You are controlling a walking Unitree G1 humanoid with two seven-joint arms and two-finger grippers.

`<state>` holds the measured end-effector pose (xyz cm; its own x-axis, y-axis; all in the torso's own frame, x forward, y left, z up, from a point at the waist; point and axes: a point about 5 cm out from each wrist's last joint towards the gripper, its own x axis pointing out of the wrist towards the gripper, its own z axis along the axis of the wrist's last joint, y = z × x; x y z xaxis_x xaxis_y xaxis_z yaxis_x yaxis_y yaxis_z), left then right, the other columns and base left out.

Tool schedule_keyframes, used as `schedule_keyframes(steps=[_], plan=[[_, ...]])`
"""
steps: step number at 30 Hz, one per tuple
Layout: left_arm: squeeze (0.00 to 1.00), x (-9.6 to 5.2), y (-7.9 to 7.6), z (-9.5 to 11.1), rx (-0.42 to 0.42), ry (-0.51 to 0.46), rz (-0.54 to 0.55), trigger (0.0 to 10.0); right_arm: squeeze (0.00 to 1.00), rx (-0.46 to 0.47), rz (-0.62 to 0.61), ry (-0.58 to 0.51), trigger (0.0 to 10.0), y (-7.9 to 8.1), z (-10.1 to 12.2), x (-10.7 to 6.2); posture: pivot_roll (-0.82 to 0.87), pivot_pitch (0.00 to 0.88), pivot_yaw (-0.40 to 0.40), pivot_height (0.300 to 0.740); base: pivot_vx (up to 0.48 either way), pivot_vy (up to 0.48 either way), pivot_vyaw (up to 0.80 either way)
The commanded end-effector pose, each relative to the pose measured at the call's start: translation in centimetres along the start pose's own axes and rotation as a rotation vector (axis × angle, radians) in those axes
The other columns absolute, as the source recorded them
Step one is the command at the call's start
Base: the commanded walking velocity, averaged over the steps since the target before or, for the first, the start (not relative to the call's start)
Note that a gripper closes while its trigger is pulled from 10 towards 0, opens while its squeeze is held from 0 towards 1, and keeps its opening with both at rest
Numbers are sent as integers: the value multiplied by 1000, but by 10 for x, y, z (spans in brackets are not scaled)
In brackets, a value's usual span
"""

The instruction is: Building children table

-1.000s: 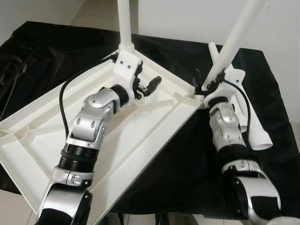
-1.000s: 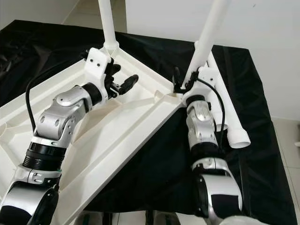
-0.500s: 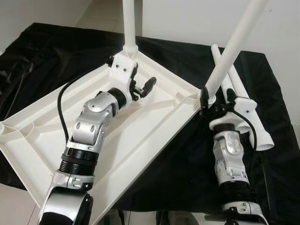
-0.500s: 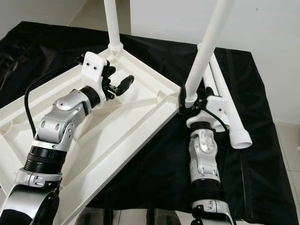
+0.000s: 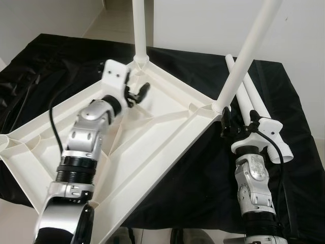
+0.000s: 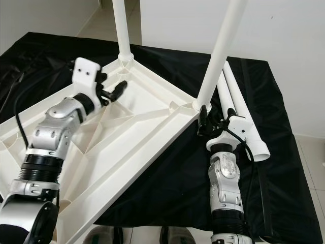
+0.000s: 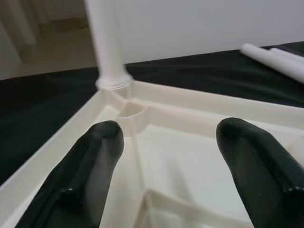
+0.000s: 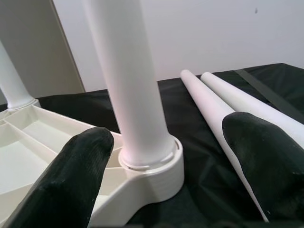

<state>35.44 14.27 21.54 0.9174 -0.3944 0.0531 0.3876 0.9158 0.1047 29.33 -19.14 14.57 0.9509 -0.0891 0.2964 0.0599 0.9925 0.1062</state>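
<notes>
The white children's table top [image 5: 152,137] lies upside down on a black cloth. One white leg [image 5: 139,30] stands in its far corner socket. A second leg [image 5: 249,51] stands in the right corner socket [image 8: 152,166]. My left gripper [image 5: 137,89] hovers open over the ribbed underside near the far corner, with nothing between its fingers [image 7: 90,175]. My right gripper [image 5: 237,121] is open just in front of the right corner leg's base, its fingertips [image 8: 80,161] either side of the leg [image 8: 128,95] without touching it.
Two loose white legs [image 5: 259,117] lie side by side on the black cloth [image 5: 203,178] to the right of the right gripper. The cloth-covered surface ends near the robot. White walls and a pale floor [image 5: 117,20] lie beyond.
My right gripper has come off the right corner leg's base and drawn back towards me. My left gripper has shifted left over the table top. The head camera has also moved.
</notes>
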Motion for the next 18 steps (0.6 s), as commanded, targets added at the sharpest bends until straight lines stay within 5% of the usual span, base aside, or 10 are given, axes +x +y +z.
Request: schedule_keyframes(steps=[1, 8, 9, 10, 11, 15, 16, 17, 18], plan=[[0, -5, 9, -12, -12, 37, 151, 10000, 0, 4, 13, 23, 10000, 1, -3, -1, -14, 25, 3, 740, 0, 0, 0], [0, -19, -10, -24, -68, 54, 95, 10000, 0, -2, 47, 70, 10000, 4, -7, 5, -2, 30, -2, 740, 0, 0, 0], [0, -20, -14, -24, -102, 48, 92, 10000, 0, -17, 47, 91, 3961, 3, -9, 6, 2, 33, -6, 740, 0, 0, 0], [0, -20, -14, -24, -102, 48, 92, 10000, 0, -17, 47, 91, 3961, 3, -9, 6, 2, 33, -6, 740, 0, 0, 0], [0, -19, -18, -23, -127, 42, 104, 10000, 0, -14, 45, 107, 0, 3, -10, 8, 11, 39, -19, 740, 0, 0, 0], [0, -16, -33, -19, -69, 33, 78, 10000, 0, -32, 33, 124, 0, 0, -10, 15, 15, 52, -30, 740, 0, 0, 0], [0, -15, -37, -17, -63, 29, 61, 10000, 0, -37, 26, 120, 2314, -1, -8, 18, 16, 64, -39, 740, 0, 0, 0], [0, -15, -37, -17, -63, 29, 61, 10000, 0, -37, 26, 120, 2314, -1, -8, 18, 16, 64, -39, 740, 0, 0, 0], [0, -15, -39, -14, -40, 16, 48, 10000, 0, -40, 18, 114, 10000, -1, -5, 21, 16, 77, -44, 740, 0, 0, 0]])
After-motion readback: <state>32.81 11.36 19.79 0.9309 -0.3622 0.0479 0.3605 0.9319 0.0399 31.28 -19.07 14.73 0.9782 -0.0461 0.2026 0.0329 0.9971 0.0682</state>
